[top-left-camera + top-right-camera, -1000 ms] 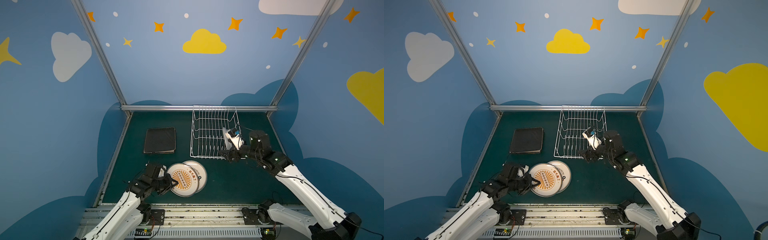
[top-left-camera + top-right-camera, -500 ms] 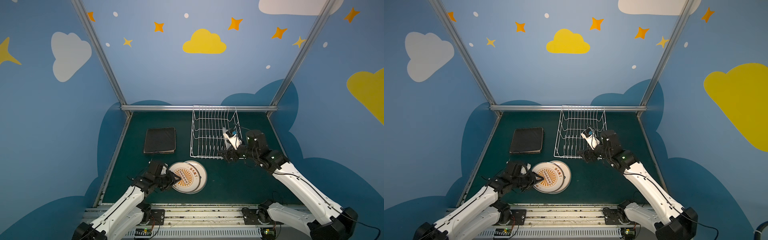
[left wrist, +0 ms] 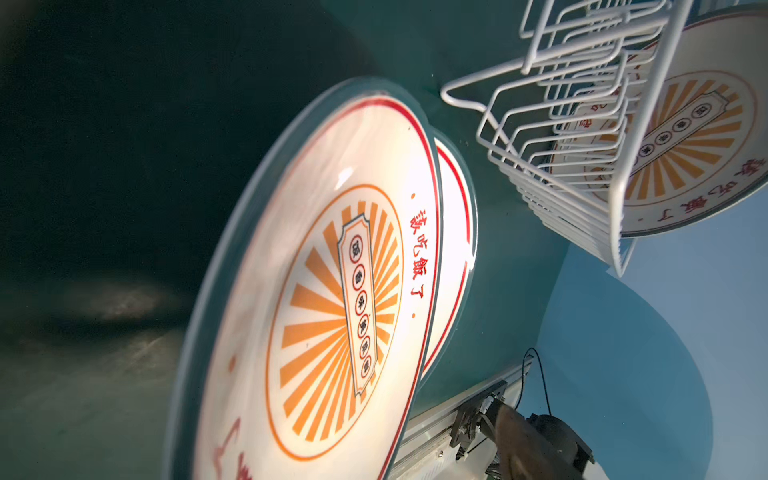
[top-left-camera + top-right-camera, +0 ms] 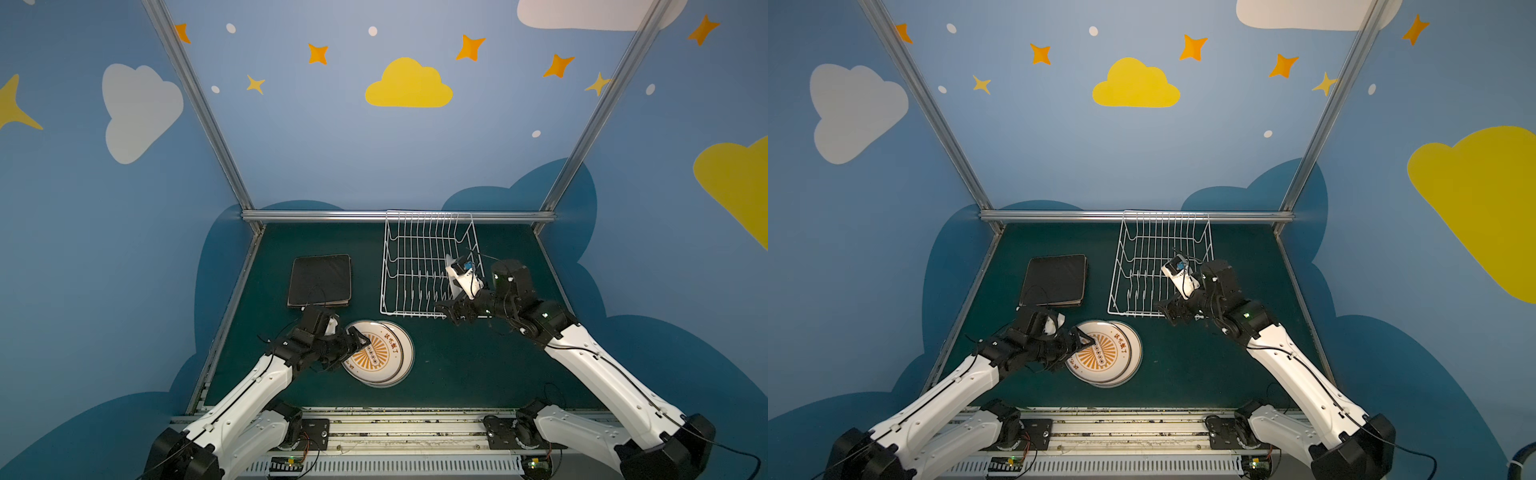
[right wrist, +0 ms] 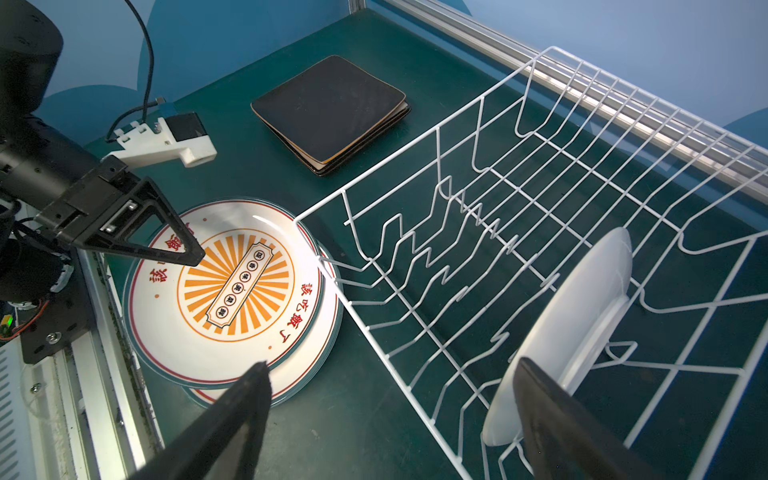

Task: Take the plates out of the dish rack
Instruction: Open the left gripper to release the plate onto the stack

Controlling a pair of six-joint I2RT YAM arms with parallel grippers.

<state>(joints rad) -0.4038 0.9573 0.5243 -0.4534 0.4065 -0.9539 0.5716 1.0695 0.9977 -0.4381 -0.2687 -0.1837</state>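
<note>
Pose notes, both arms.

Left arm: the forearm rises from the front rail (image 4: 395,428) and angles inward, elbow low. The wrist is levelled, so my left gripper (image 4: 360,337) points toward the middle of the table (image 4: 478,365), low over it. Its jaws stand apart and grip nothing. In the right wrist view one finger (image 5: 166,237) reaches over the face of the top round plate (image 5: 232,291), tip at the edge of the orange sunburst. The other finger is hidden, and I cannot tell whether either touches the plate. This plate lies flat, face up, on a second round plate (image 4: 409,353) that shows a little from under it. The pair sits near the front of the table, just off the near left corner of the dish rack (image 4: 411,315).

Right arm: the forearm slants from the rail's right end up to the rack's near right corner. The wrist is bent, so my right gripper (image 4: 453,313) points leftward along the near rim. Jaws are spread wide and hold nothing. In the right wrist view one finger (image 5: 232,415) hangs outside the rack beside the round pair. The other (image 5: 557,411) shows in front of a third round plate (image 5: 582,316), contact uncertain. That plate stands on edge among the prongs, white back toward my camera.

Square plates (image 4: 320,279): stacked black faces up, left of the rack.
</note>
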